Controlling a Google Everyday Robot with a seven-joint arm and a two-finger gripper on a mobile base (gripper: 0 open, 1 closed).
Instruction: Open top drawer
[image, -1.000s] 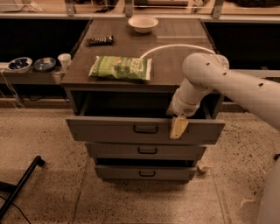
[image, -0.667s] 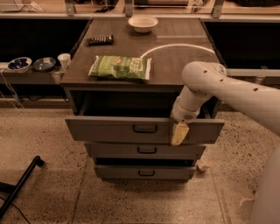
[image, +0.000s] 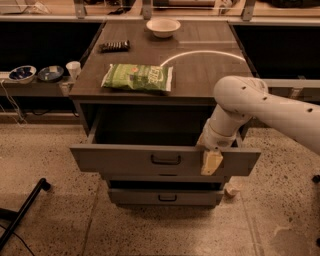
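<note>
The top drawer (image: 125, 159) is the widest grey drawer of the cabinet. It stands pulled out toward the camera, its dark box interior open to view, with a small dark loop handle (image: 166, 160) at the middle of its front. My gripper (image: 211, 162) hangs at the end of the white arm (image: 240, 102) over the drawer's top edge, right of the handle, against the front panel.
A green snack bag (image: 137, 77), a white bowl (image: 163, 27) and a dark bar (image: 115, 46) lie on the cabinet top. The bottom drawer (image: 165, 197) sits shut below. Bowls (image: 22, 73) and a cup (image: 73, 69) stand on the left shelf. A black leg (image: 22, 215) crosses the floor.
The top drawer has come further out toward the camera, and the gripper has moved with its front panel.
</note>
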